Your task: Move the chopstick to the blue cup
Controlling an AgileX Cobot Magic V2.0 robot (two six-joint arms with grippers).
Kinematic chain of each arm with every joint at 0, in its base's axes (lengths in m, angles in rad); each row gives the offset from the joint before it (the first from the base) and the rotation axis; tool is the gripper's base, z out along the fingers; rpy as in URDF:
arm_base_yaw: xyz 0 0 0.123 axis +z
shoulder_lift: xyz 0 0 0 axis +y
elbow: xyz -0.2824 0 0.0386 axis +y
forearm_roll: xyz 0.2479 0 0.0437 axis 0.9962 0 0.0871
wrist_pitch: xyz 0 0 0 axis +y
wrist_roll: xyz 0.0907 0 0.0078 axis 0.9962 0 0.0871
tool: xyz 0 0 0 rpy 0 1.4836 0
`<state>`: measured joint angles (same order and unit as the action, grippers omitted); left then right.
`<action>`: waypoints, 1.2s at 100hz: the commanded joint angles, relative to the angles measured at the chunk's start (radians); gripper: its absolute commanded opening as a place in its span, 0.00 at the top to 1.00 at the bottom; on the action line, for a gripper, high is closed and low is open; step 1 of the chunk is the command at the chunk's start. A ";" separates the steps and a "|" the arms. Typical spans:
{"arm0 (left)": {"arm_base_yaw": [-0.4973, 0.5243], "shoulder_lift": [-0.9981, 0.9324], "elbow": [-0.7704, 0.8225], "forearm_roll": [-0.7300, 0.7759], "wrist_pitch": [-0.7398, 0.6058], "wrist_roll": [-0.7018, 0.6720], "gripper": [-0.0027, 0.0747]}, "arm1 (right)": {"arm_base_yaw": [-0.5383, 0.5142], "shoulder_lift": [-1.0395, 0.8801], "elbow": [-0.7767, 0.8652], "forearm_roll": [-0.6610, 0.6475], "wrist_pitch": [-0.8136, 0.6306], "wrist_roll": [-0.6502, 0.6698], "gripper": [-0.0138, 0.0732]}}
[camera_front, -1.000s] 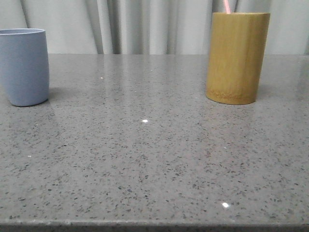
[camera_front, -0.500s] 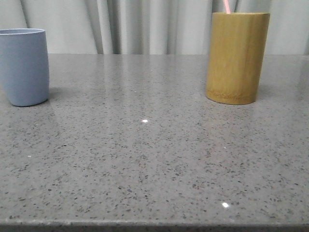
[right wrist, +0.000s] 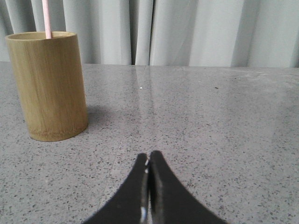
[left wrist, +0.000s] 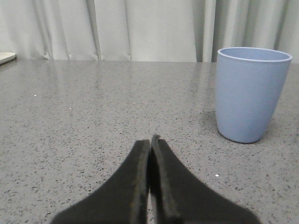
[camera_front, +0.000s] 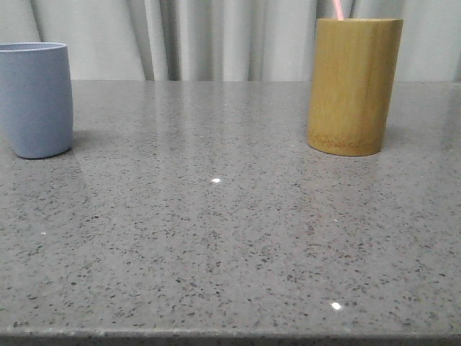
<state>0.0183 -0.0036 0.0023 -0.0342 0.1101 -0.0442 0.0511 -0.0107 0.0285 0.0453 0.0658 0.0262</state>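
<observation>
The blue cup (camera_front: 34, 99) stands upright at the far left of the grey speckled table; it also shows in the left wrist view (left wrist: 250, 93). A pink chopstick (camera_front: 337, 9) sticks up out of the yellow-brown bamboo holder (camera_front: 354, 85) at the right; both also show in the right wrist view, the chopstick (right wrist: 46, 18) and the holder (right wrist: 48, 85). My left gripper (left wrist: 150, 140) is shut and empty, low over the table, short of the cup. My right gripper (right wrist: 148, 156) is shut and empty, short of the holder. Neither gripper shows in the front view.
Grey curtains hang behind the table's far edge. The table's front edge (camera_front: 230, 334) runs along the bottom of the front view. A pale flat object's corner (left wrist: 5, 57) lies at the table's far side in the left wrist view.
</observation>
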 commanded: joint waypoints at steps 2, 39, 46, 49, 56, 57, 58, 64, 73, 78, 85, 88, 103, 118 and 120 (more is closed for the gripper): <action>0.001 -0.034 0.009 -0.009 -0.110 0.003 0.99 | -0.004 -0.020 0.000 -0.009 -0.079 -0.003 0.92; 0.001 -0.001 -0.196 -0.034 0.084 0.003 0.99 | -0.004 0.000 -0.142 0.036 0.082 -0.002 0.91; 0.001 0.035 -0.249 -0.034 0.123 0.003 0.99 | -0.004 0.035 -0.206 0.036 0.136 -0.002 0.91; 0.001 0.047 -0.269 -0.034 0.130 0.003 0.99 | -0.004 0.052 -0.231 0.037 0.156 -0.002 0.91; 0.001 0.098 -0.323 -0.034 0.151 0.003 0.99 | -0.004 0.103 -0.296 0.042 0.207 -0.002 0.91; 0.001 0.104 -0.327 -0.034 0.153 0.003 0.99 | -0.004 0.114 -0.303 0.043 0.217 -0.002 0.91; 0.001 0.114 -0.333 -0.034 0.157 0.003 0.99 | -0.004 0.120 -0.315 0.044 0.222 -0.002 0.91; 0.001 0.158 -0.374 -0.034 0.168 0.003 0.99 | -0.004 0.174 -0.365 0.046 0.258 -0.002 0.91; 0.001 0.235 -0.438 -0.034 0.196 0.003 0.99 | -0.004 0.247 -0.436 0.049 0.297 -0.002 0.91; 0.001 0.279 -0.475 -0.034 0.218 0.003 0.99 | -0.004 0.295 -0.470 0.053 0.310 -0.002 0.91; 0.001 0.342 -0.527 -0.034 0.258 0.003 0.99 | -0.004 0.351 -0.514 0.054 0.326 -0.002 0.91; 0.001 0.374 -0.548 -0.034 0.279 0.003 0.99 | -0.004 0.373 -0.534 0.054 0.331 -0.002 0.91; 0.001 0.490 -0.645 -0.034 0.321 0.003 0.98 | -0.004 0.474 -0.591 0.054 0.335 -0.002 0.88; 0.001 0.576 -0.700 -0.037 0.321 0.003 0.81 | -0.004 0.538 -0.620 0.054 0.335 -0.002 0.67; 0.001 0.582 -0.705 -0.042 0.321 0.003 0.77 | -0.004 0.547 -0.622 0.054 0.335 -0.002 0.63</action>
<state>0.0183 0.5365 -0.6455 -0.0600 0.4971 -0.0442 0.0511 0.4960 -0.5472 0.0964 0.4642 0.0278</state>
